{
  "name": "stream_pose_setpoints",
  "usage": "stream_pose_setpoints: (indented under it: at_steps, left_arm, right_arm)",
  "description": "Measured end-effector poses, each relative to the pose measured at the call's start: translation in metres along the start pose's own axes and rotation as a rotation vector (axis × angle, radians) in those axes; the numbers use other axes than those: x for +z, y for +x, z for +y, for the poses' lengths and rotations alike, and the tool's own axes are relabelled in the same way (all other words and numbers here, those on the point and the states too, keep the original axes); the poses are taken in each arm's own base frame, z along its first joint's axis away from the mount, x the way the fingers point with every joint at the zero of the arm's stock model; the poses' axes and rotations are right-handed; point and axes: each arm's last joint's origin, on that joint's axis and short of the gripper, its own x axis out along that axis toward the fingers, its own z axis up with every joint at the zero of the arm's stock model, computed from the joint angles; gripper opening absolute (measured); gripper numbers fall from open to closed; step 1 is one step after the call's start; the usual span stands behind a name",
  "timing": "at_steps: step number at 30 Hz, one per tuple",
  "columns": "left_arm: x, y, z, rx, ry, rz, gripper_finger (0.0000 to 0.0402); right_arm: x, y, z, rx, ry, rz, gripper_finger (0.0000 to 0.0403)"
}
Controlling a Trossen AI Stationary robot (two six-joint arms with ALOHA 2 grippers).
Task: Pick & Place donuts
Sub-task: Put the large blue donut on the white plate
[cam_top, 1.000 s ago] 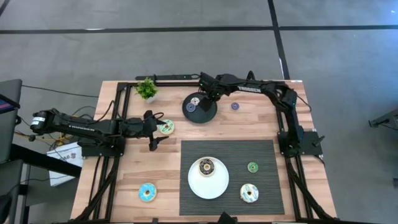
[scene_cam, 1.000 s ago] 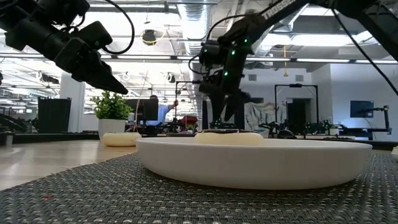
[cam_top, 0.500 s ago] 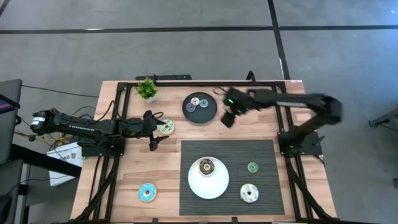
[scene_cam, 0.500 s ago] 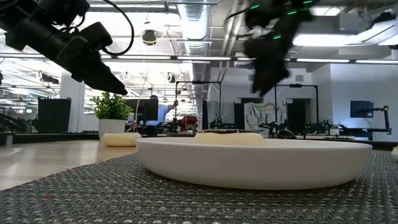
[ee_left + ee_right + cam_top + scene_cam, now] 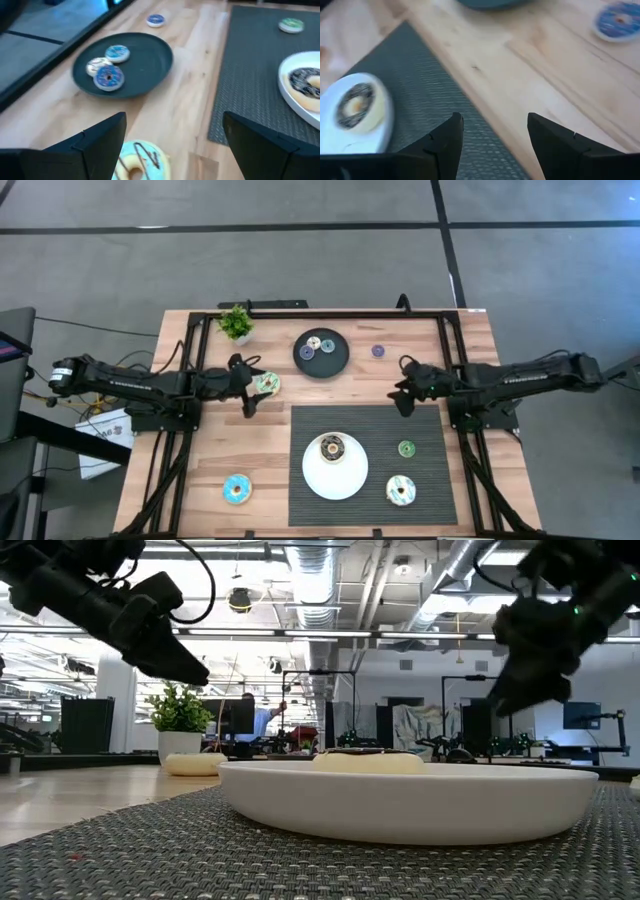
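On the black round plate [image 5: 321, 354] at the far middle of the table lay 3 mini donuts [image 5: 314, 345]; a purple mini [image 5: 377, 351] sat on bare wood to its right. The brown donut [image 5: 332, 448] rested on the white plate [image 5: 335, 475] on the dark mat [image 5: 425, 420], with a green mini [image 5: 406, 448] and the cream-pink donut [image 5: 401, 490] nearby. The blue donut [image 5: 237, 489] lay near left. The left gripper [image 5: 250, 393] hovered spread wide over the white-green donut [image 5: 266, 384]. The right gripper [image 5: 403, 393], empty, fingers parted, hung above the mat's far right edge.
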Motion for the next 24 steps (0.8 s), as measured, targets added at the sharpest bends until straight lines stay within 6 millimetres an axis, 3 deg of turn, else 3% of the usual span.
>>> stream_pose_setpoints:
  at_steps: [7, 15, 24]
  left_arm:
    - [0.014, -0.005, 0.005, 0.167, -0.065, 0.047, 0.0325]
    - [0.021, -0.01, 0.026, 0.305, -0.236, 0.184, 0.0325]
    - [0.008, 0.015, 0.043, 0.319, -0.316, 0.342, 0.0325]
  right_arm:
    - [-0.015, 0.013, -0.01, -0.124, 0.008, 0.002, 0.021]
    - [-0.016, 0.026, -0.009, -0.15, -0.015, 0.035, 0.021]
    - [-0.02, 0.041, -0.008, -0.182, -0.032, 0.088, 0.021]
